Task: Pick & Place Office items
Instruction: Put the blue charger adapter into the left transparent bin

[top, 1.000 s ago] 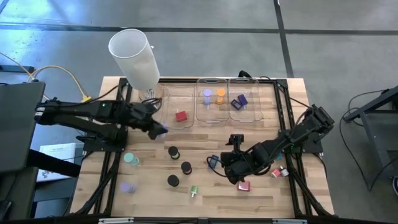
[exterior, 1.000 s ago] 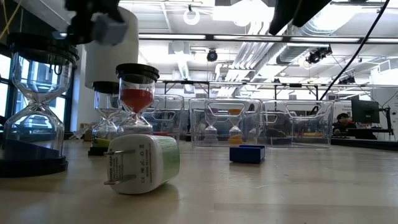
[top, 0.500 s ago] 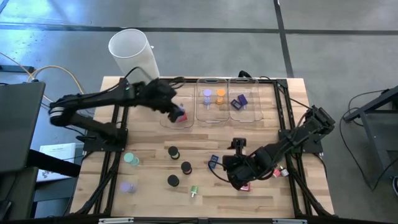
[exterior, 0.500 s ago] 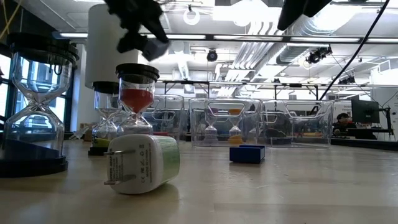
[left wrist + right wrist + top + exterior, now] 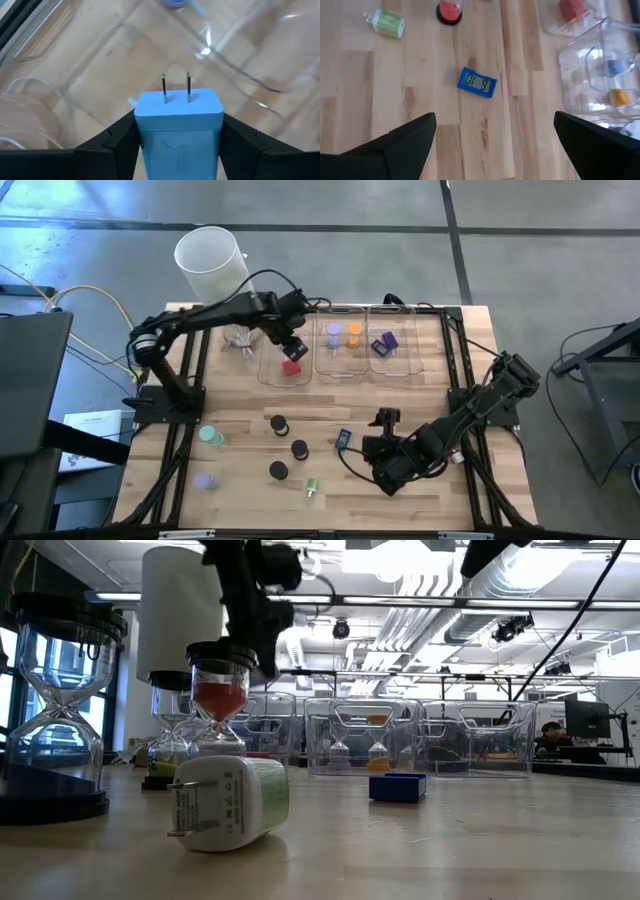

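Note:
My left gripper [image 5: 291, 347] hangs over the leftmost clear tray [image 5: 264, 366], shut on a blue plug-in charger [image 5: 178, 120] whose two prongs point away from the wrist. A red block [image 5: 291, 367] lies in that tray. My right gripper [image 5: 386, 474] stands open above the table's near right part, with nothing between its fingers. Below it on the wood lie a small blue clock [image 5: 477, 82] and, farther off, a green charger [image 5: 390, 23]. Black-topped hourglasses [image 5: 299, 448], a teal piece [image 5: 210, 435] and a lavender piece [image 5: 205, 479] stand on the table's near left. My left gripper pinches the blue charger by its two opposite side faces [image 5: 141, 125], one finger [image 5: 117, 142] on each side. The fingers slant steeply down from the table's left. The charger is lifted clear above the tray, prongs [image 5: 176, 89] pointing forward and down.
A big white cylinder [image 5: 215, 265] stands at the far left corner. Two more clear trays [image 5: 340, 376] [image 5: 393, 370] hold lavender, orange and purple pieces. Small pink pieces [image 5: 455, 458] lie by the right arm. The black frame rails [image 5: 462, 380] border the table.
My left gripper has swung from the table's left, near the white cylinder, toward the right and far edge, ending over the leftmost tray. It has tipped more steeply down and kept the blue charger lifted all the way.

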You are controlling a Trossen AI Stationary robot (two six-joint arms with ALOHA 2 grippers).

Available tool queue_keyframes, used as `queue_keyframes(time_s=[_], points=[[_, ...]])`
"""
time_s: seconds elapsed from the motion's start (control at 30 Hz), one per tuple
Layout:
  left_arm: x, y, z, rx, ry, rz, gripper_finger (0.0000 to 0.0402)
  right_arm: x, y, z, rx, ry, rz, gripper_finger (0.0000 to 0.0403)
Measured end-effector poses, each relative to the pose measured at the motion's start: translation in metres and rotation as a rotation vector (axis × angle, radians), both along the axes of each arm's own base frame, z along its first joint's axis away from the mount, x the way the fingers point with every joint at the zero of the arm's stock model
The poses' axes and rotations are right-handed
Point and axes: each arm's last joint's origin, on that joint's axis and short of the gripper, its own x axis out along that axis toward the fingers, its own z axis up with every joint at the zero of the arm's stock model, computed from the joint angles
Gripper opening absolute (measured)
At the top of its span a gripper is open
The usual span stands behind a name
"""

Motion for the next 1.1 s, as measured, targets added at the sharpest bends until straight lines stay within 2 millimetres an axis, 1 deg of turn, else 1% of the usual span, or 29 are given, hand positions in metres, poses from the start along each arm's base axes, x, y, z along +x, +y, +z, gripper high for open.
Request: queue_keyframes(time_s=[0.17, 0.37, 0.57, 0.8, 0.9, 1.03, 1.1], points=[[0.003, 0.024, -0.022, -0.019, 0.064, 0.032, 0.0204, -0.002, 0.001, -0.004, -0.051, -0.022, -0.004, 0.0395], [0.009, 0.039, -0.047, -0.049, 0.123, 0.036, 0.0204, -0.003, -0.001, -0.013, -0.075, -0.008, -0.011, 0.0395], [0.015, 0.046, -0.061, -0.049, 0.139, 0.024, 0.0204, -0.001, -0.008, -0.024, -0.088, 0.006, -0.03, 0.0395], [0.021, 0.051, -0.078, -0.049, 0.169, 0.001, 0.0204, 0.0, -0.015, -0.031, -0.105, 0.028, -0.048, 0.0395], [0.024, 0.053, -0.085, -0.055, 0.18, -0.001, 0.0204, 0.0, -0.015, -0.032, -0.105, 0.028, -0.047, 0.0395], [0.026, 0.054, -0.086, -0.05, 0.171, 0.0, 0.0204, -0.001, -0.015, -0.036, -0.111, 0.038, -0.047, 0.0395], [0.026, 0.054, -0.086, -0.045, 0.161, 0.002, 0.0215, -0.001, -0.015, -0.036, -0.11, 0.036, -0.047, 0.0395]])
